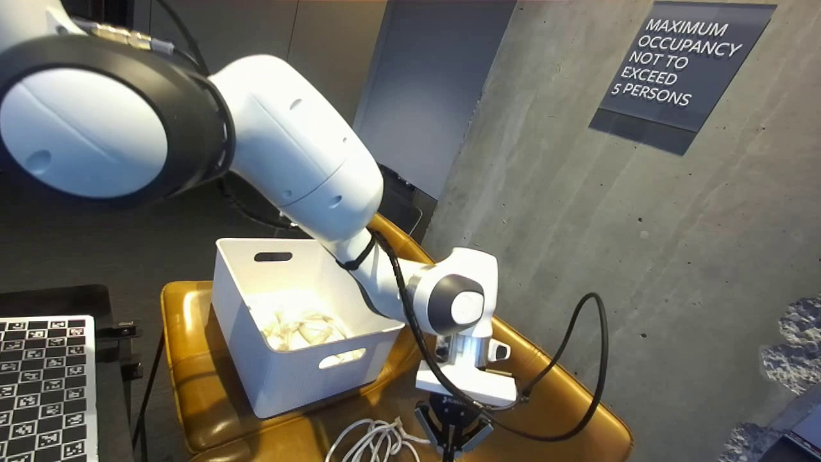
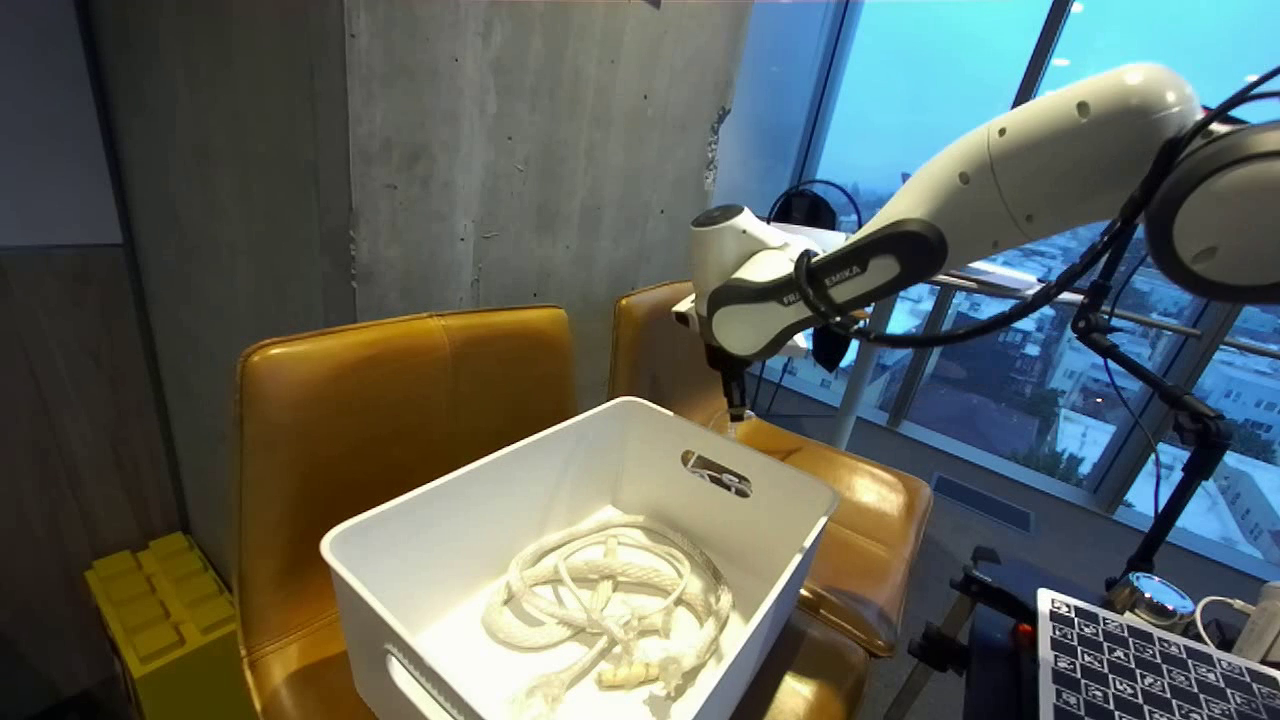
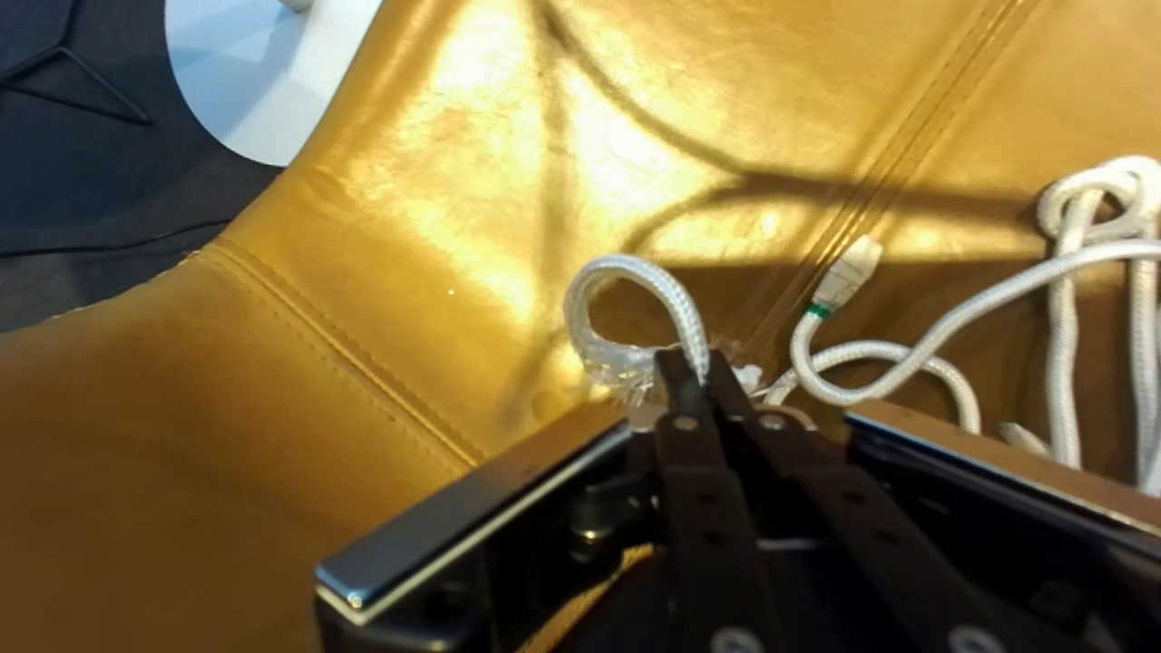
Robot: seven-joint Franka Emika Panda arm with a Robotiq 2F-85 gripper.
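In the wrist view my gripper (image 3: 695,363) is shut on a thin white braided rope (image 3: 667,290). The pinched piece bends into a small loop whose clear, taped-looking end frays beside the fingertips. Right of the jaws lies more white rope (image 3: 980,304) with a knot. Its pale tip (image 3: 848,272) carries a green band. Both exterior views show the gripper (image 2: 737,412) pointing down beside the white box, low over the tan leather chair seat (image 3: 453,227). Loose rope coils (image 1: 378,444) lie on the seat near it. Whether all the rope is one length, I cannot tell.
A white box (image 2: 470,480) with handle slots stands on the chairs, holding a coil of thick pale rope (image 2: 600,575). A concrete wall (image 1: 609,212) rises behind the chair backs (image 2: 400,440). A patterned board (image 2: 1150,670) rests on a dark table. A black cable (image 1: 603,333) loops off the wrist.
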